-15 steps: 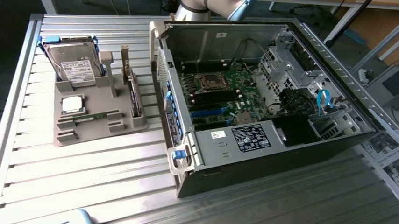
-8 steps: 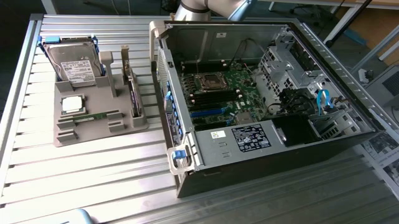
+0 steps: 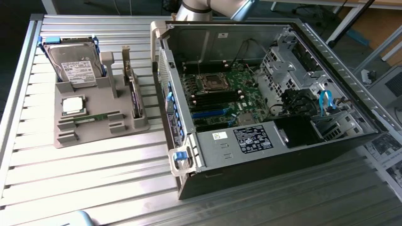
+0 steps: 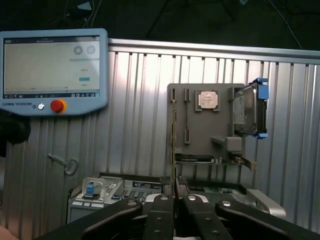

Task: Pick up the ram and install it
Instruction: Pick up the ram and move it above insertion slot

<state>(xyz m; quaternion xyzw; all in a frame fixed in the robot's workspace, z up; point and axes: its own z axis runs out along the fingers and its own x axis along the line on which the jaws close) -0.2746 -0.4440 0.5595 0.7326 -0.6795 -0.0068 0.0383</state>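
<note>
Fingers (image 4: 179, 196) clamped on 1 ram (image 4: 174, 165), edge-on to us, long axis running straight out past the fingertips. Arm (image 3: 207, 7) is above the case (image 3: 251, 155). We see the 2nd ram (image 3: 94, 118) lying in the holder (image 3: 94, 135) on the desk (image 3: 82, 174).

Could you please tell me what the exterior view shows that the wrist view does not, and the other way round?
Exterior view: a look down into the open computer case, to its processor socket and black memory slots. Wrist view: the fingers shut on the ram, seen edge-on, plus a teach pendant and a key. Both: the gray holder with the hard drive and the processor chip.
</note>
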